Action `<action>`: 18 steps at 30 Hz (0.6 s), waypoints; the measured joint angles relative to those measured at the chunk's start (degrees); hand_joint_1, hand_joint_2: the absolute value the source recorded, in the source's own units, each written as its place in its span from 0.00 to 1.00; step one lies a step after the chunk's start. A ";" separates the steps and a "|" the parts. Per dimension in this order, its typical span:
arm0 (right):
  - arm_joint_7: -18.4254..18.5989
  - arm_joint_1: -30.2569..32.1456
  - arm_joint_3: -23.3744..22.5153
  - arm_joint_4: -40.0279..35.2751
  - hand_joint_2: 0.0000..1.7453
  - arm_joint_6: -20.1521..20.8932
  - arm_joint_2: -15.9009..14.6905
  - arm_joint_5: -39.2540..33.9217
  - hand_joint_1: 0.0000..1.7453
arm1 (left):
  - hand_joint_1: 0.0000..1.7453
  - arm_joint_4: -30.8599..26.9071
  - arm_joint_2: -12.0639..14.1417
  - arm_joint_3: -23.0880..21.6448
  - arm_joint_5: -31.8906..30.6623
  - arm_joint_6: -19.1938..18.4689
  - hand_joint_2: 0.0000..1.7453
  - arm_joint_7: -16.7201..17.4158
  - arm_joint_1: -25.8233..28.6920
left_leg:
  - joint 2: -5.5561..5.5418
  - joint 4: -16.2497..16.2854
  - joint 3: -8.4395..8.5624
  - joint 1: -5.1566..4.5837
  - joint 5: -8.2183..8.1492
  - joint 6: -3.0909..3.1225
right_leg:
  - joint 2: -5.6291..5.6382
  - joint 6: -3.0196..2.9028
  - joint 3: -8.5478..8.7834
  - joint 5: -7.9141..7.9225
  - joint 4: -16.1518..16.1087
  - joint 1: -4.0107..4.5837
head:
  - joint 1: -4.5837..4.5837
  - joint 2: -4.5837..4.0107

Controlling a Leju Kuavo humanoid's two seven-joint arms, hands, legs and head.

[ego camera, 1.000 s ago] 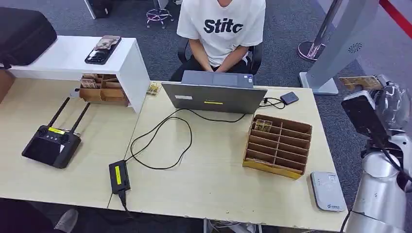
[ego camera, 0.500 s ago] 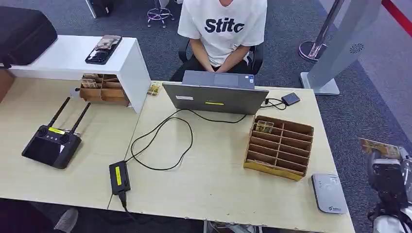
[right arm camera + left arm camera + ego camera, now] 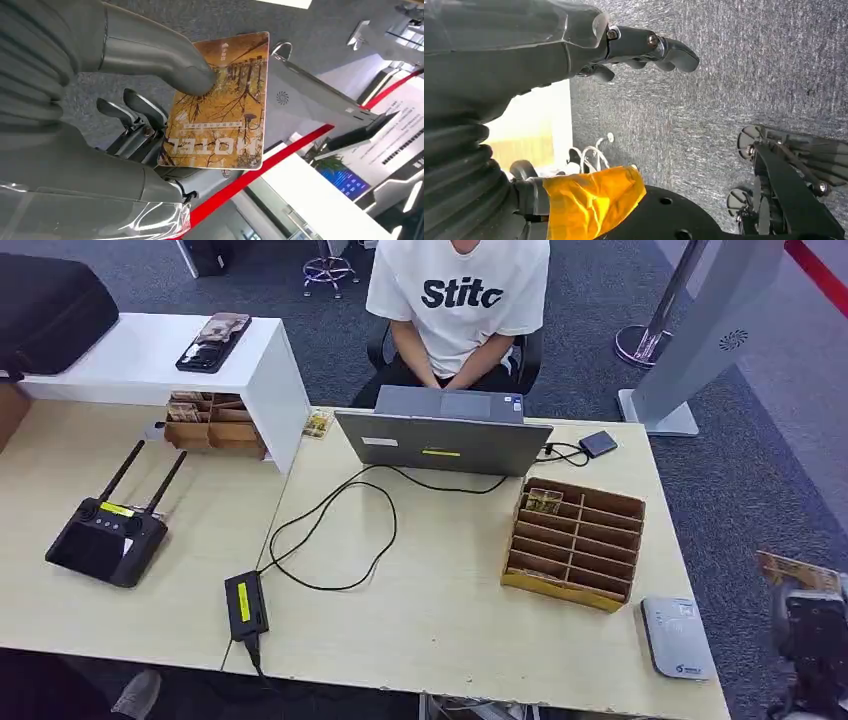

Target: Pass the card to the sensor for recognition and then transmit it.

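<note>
Card (image 3: 220, 105) | flat glossy rectangle, rounded corners | pinched by right robot hand (image 3: 150, 90)

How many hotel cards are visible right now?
2 for sure: one card pinched by the right hand, one card standing in the cardboard organizer. Items near the white shelf are too small to tell.

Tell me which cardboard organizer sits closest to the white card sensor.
The slotted cardboard organizer right of the laptop, beside the sensor; the other organizer sits under the white shelf.
</note>
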 joint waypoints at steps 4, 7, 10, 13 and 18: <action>0.02 0.15 -0.11 -0.15 1.00 0.00 0.15 0.00 1.00 | 0.00 0.00 0.00 0.00 0.00 0.00 1.00 0.00 0.00 | 0.00 0.00 0.00 0.00 0.00 0.00 | 0.00 0.00 0.00 0.00 0.00 0.00 | 0.00 0.00; 0.00 0.18 -0.17 -0.28 1.00 0.00 0.22 0.00 1.00 | 0.00 0.00 0.00 0.04 0.00 0.00 1.00 0.00 0.00 | 0.00 0.00 0.01 0.00 0.00 0.00 | 0.00 0.00 0.00 0.00 0.00 0.00 | 0.00 0.00; 0.00 0.18 -0.28 -0.33 1.00 0.00 0.24 0.00 1.00 | 0.00 0.00 0.00 0.11 0.00 0.00 1.00 0.00 0.00 | 0.00 0.00 0.01 0.00 0.00 0.00 | 0.00 0.00 0.00 0.00 0.00 0.00 | 0.00 0.00; 0.00 0.26 -0.35 -0.35 1.00 0.00 0.37 -0.17 1.00 | 0.00 0.00 0.00 0.28 0.00 0.00 1.00 -0.18 0.00 | 0.00 0.00 0.01 0.00 0.00 0.00 | 0.00 0.00 0.00 0.00 0.00 0.00 | 0.00 0.00; 0.00 1.06 -0.52 0.15 1.00 0.09 0.81 -0.57 1.00 | 0.00 0.00 -0.09 0.42 0.00 0.00 1.00 -0.20 -0.01 | 0.00 0.00 0.01 0.00 0.00 0.00 | 0.00 0.00 0.00 0.00 0.00 0.00 | 0.00 0.00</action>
